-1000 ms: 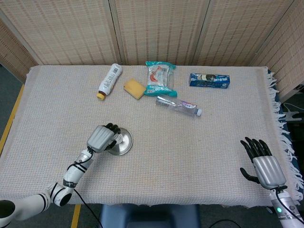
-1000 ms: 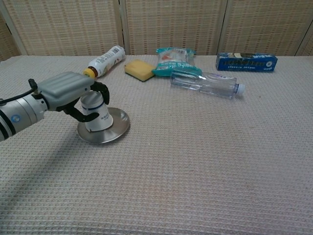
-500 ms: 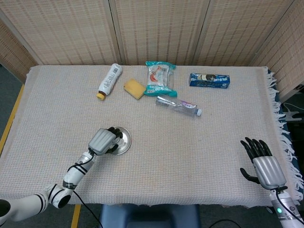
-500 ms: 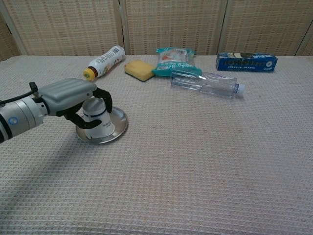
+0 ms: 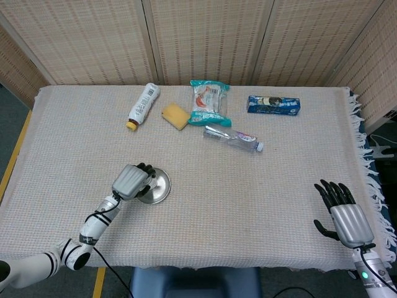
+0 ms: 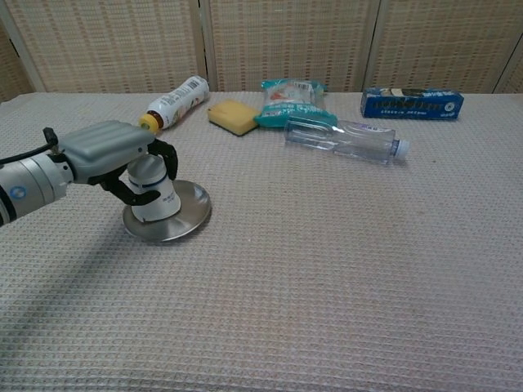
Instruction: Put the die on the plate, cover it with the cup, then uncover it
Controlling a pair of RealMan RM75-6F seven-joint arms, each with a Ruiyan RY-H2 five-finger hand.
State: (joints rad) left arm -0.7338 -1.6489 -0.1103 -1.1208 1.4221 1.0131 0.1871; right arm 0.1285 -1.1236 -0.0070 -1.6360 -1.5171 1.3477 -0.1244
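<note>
A small white cup [image 6: 153, 188] stands upside down on the round metal plate [image 6: 181, 222], left of the table's middle. My left hand [image 6: 110, 155] grips the cup from the left, fingers wrapped around its body. In the head view the left hand [image 5: 131, 180] hides most of the cup, and the plate [image 5: 158, 185] shows beside it. The die is not visible in either view. My right hand [image 5: 344, 214] hovers near the table's front right corner, fingers spread, holding nothing.
Along the far side lie a white bottle [image 6: 175, 100], a yellow sponge [image 6: 233, 115], a teal snack bag [image 6: 290, 102], a clear water bottle [image 6: 343, 139] and a blue box [image 6: 413, 103]. Fringe hangs at the table's right edge [image 5: 366, 167].
The left hand with the cup has shifted slightly back and to the left over the plate after dipping toward the front. The right hand has not moved.
</note>
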